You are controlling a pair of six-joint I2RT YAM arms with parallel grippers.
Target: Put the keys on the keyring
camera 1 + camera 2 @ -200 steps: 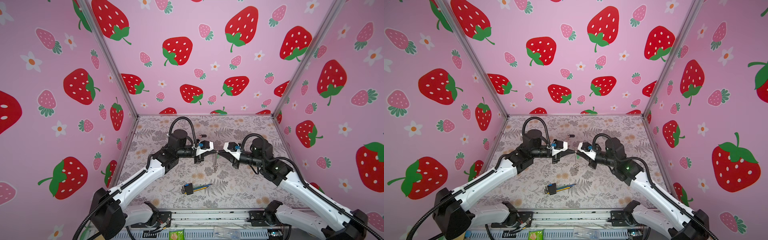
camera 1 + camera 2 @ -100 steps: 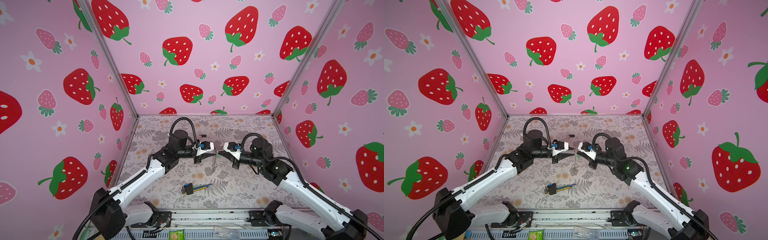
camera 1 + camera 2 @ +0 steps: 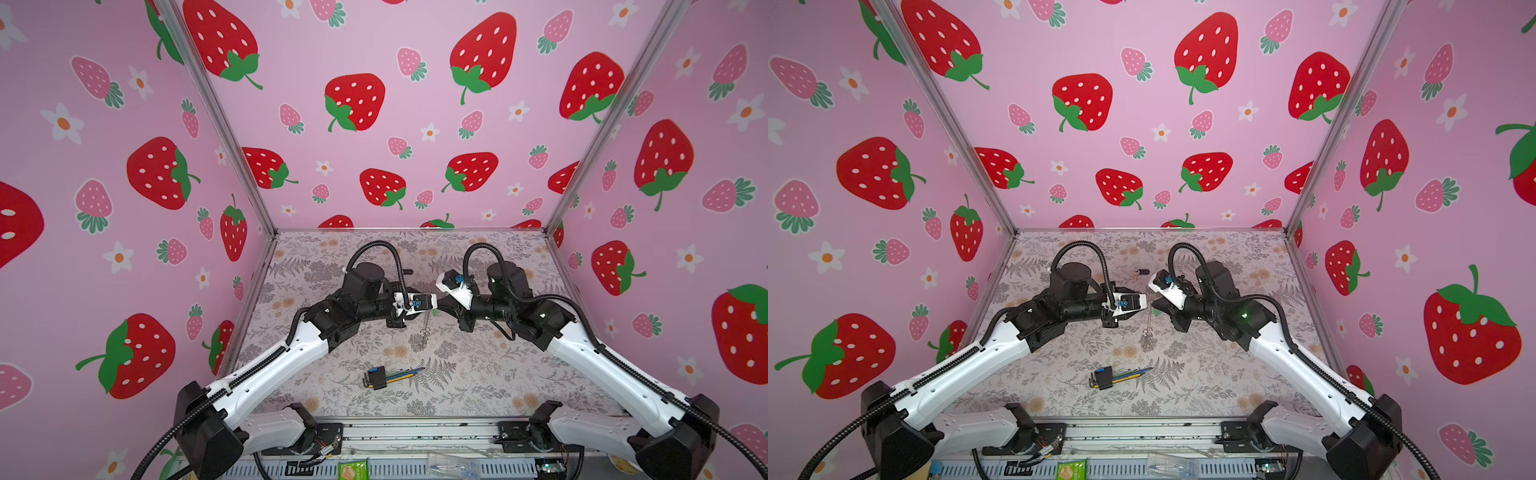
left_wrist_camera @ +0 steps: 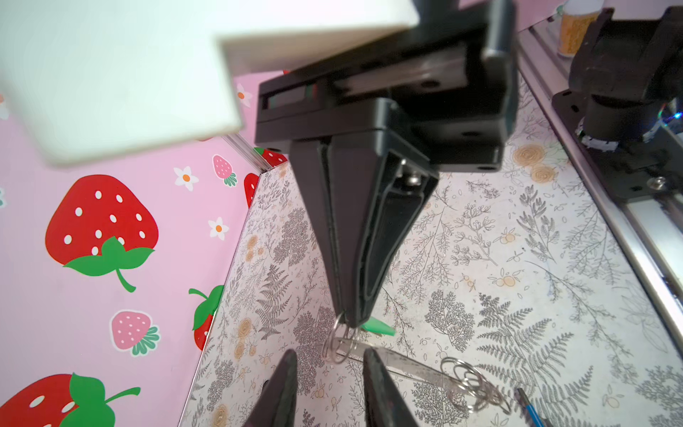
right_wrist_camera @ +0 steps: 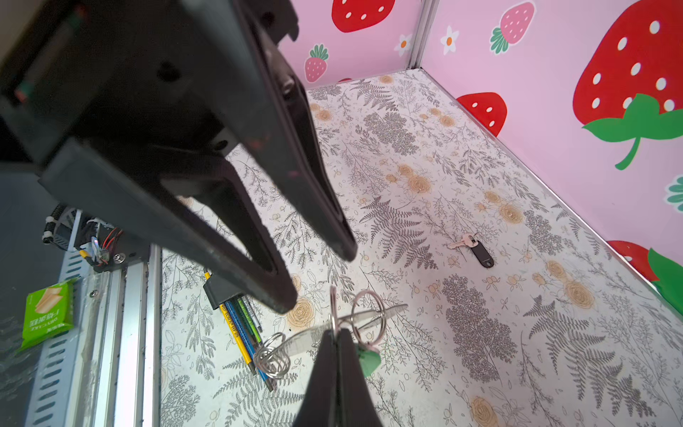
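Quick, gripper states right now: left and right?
Left gripper: open, holding nothing.
Right gripper: closed on a ring of the silvery metal keyring, with the bright green key tag beside its tips.

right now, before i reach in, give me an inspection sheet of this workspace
surface: flower-print table, no spill seen
job's things: keyring hangs from the right gripper; green-tag key sits at that gripper's tip, cannot tell if it is threaded; black-tag key lies loose on the table toward the back wall
clutter: hex wrenches lie near the front
grippers: left gripper open, holding nothing; right gripper shut on a ring of the keyring
cables: black hoses arch over both arms, apart from the keyring
surroundings: pink strawberry walls; green packet on the front rail
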